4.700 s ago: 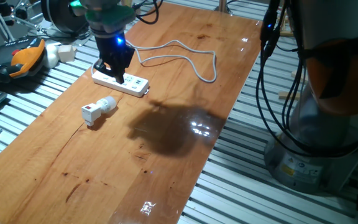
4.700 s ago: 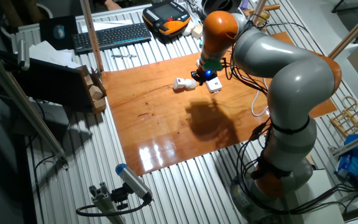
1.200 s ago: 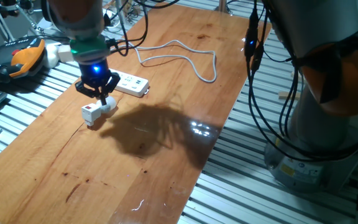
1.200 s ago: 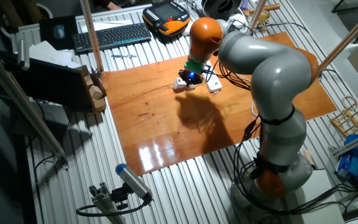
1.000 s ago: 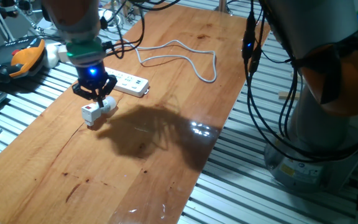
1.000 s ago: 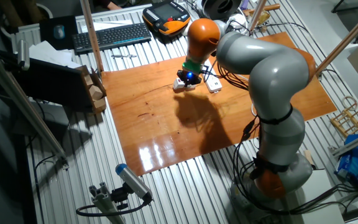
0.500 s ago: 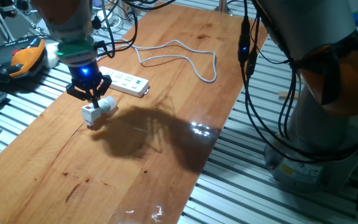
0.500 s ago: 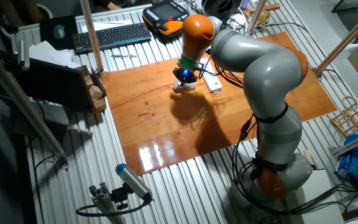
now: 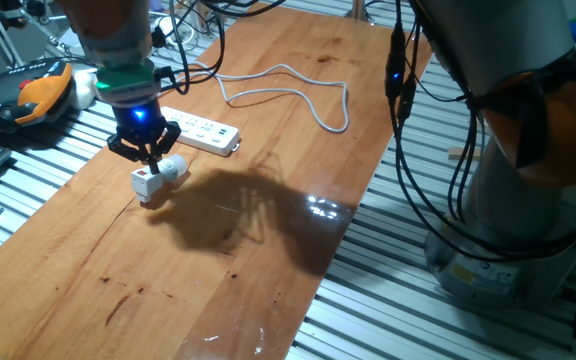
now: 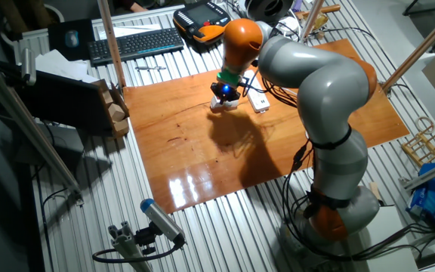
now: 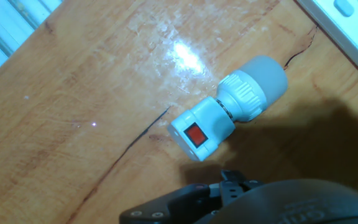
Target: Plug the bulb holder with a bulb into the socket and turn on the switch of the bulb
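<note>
The table [image 9: 268,150] is slick, glossy wood, so anything nudged will likely skate. The socket [image 9: 200,131] lies just behind the gripper [image 9: 146,152], near enough to get bumped. Jaws look shut and empty, hovering right over the bulb holder [image 11: 201,129], which lies on its side beneath them; the round bulb [image 11: 257,84] could roll it away. A finger landing on the switch [image 11: 195,135] would flip it early.
</note>
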You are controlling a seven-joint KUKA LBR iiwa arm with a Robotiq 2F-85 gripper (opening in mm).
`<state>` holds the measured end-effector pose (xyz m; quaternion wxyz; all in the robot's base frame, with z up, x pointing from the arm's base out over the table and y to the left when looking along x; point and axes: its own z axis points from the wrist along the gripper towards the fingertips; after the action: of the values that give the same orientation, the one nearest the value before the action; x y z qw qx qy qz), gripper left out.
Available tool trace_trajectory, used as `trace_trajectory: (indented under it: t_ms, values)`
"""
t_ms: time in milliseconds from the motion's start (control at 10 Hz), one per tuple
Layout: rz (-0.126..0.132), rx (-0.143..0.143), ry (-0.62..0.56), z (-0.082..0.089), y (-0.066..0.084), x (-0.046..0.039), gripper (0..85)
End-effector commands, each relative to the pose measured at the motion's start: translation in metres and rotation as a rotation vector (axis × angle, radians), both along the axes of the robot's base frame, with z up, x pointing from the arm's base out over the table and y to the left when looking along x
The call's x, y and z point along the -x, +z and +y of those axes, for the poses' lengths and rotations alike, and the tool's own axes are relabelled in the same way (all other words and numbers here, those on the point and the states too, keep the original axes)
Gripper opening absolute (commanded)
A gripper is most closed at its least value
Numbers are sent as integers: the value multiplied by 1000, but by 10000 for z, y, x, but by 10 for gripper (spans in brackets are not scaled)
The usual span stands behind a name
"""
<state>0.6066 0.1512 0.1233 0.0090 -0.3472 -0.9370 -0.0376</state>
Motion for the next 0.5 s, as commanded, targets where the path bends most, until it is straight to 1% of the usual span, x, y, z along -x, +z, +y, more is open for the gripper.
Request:
trace_trajectory:
  t_ms: [0,100,200,300,400]
  values:
    - [0,0,0,0,-1,-1,0]
    - [-1,-3,6,0,-1,-1,0]
    - [14,-15,35,0,-1,-1,0]
    - [30,-40,35,0,-1,-1,0]
    - [40,-57,26,0,-1,-1,0]
